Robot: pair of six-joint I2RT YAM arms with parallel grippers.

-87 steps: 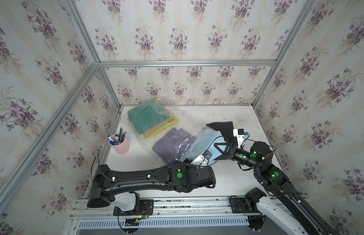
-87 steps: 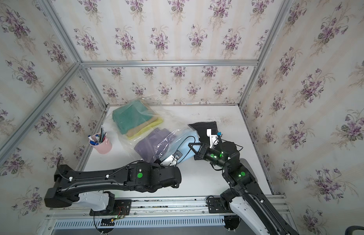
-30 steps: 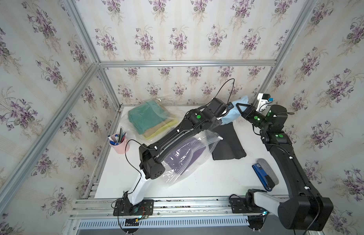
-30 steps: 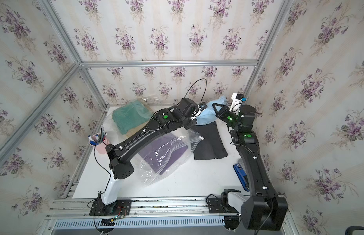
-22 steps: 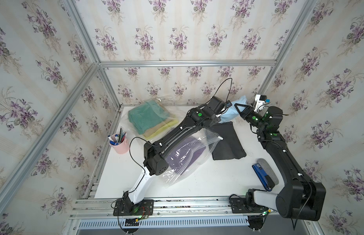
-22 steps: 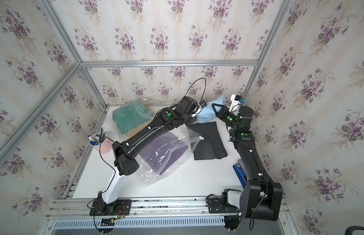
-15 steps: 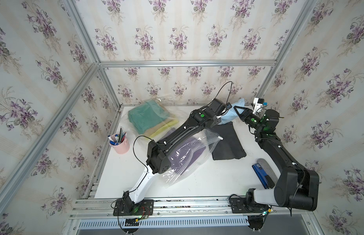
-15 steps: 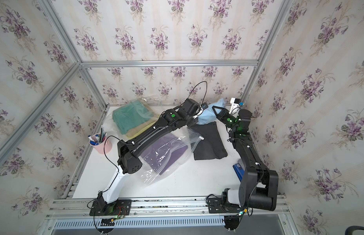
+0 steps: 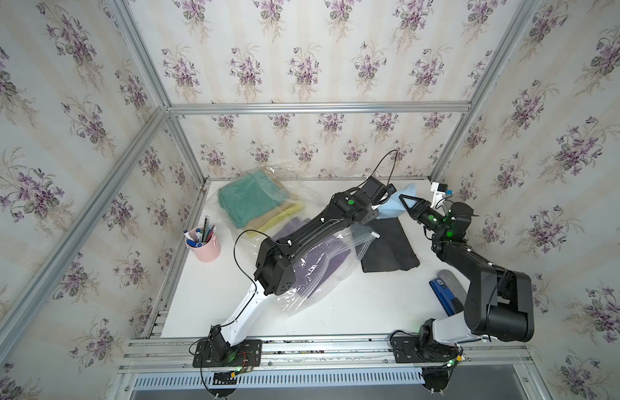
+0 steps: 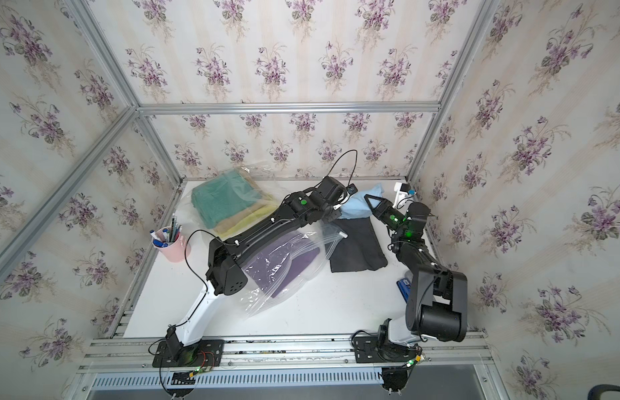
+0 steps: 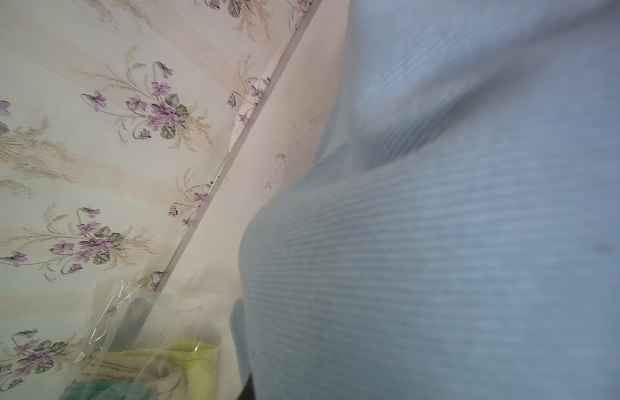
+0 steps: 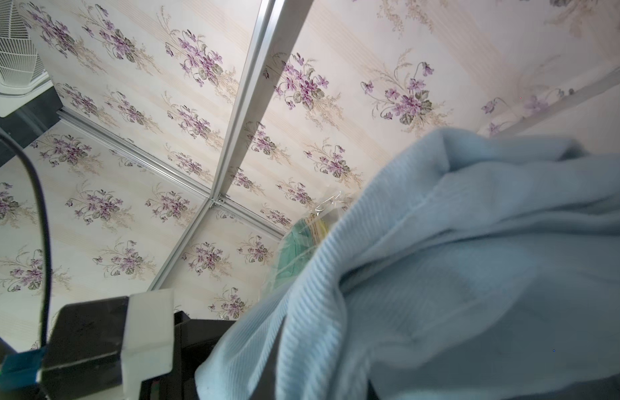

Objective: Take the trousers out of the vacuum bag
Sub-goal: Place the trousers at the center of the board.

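On the white tabletop [image 9: 353, 311], you are stretching your left arm [image 9: 312, 232] long and low from the front rail toward the back right corner, its elbow hanging over the vacuum bag [image 9: 312, 294]. You are folding your right arm [image 9: 474, 263] steeply at the right edge, with its wrist pointing in to meet the left one. The bag is lying crumpled at the centre with its zip edge gaping toward the right, and the purple trousers [image 9: 322, 259] are sitting inside it. Just beside the mouth, the dark grey trousers [image 9: 388, 249] are resting flat on the tabletop, outside the bag. Above their far edge, the light blue trousers [image 9: 395, 207] are hanging bunched between your two wrists, one corner standing up. The left jaws and the right jaws are both pinching this ribbed cloth, which is filling the left wrist view [image 11: 440, 242] and the right wrist view [image 12: 474, 277].
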